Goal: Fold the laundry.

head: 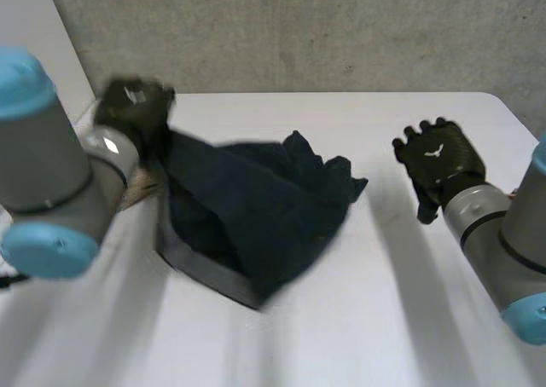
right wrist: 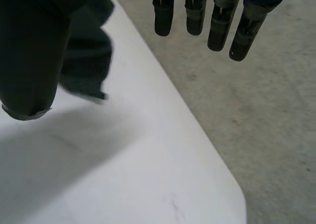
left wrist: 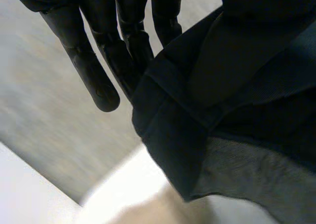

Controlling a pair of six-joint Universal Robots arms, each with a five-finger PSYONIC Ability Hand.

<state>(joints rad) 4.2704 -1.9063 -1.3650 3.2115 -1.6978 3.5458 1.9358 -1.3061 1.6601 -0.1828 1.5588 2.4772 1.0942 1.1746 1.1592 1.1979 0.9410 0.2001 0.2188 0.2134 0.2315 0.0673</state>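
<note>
A dark navy garment (head: 256, 208) lies bunched on the white table (head: 392, 319), with a grey inner band along its near edge. Its far left corner is lifted off the table by my left hand (head: 132, 106), which is shut on it. In the left wrist view the cloth (left wrist: 222, 86) hangs against the fingers (left wrist: 94, 71) and drapes away from the palm. My right hand (head: 439, 157) hovers open and empty to the right of the garment. Its straight fingers (right wrist: 217, 26) point towards the table's far edge, and the cloth (right wrist: 89, 51) lies beyond its thumb.
The table's far edge and rounded far right corner (right wrist: 217, 184) border grey concrete (right wrist: 256, 110). A grey wall (head: 299, 29) stands behind the table. Bare tabletop stretches in front of and to the right of the garment.
</note>
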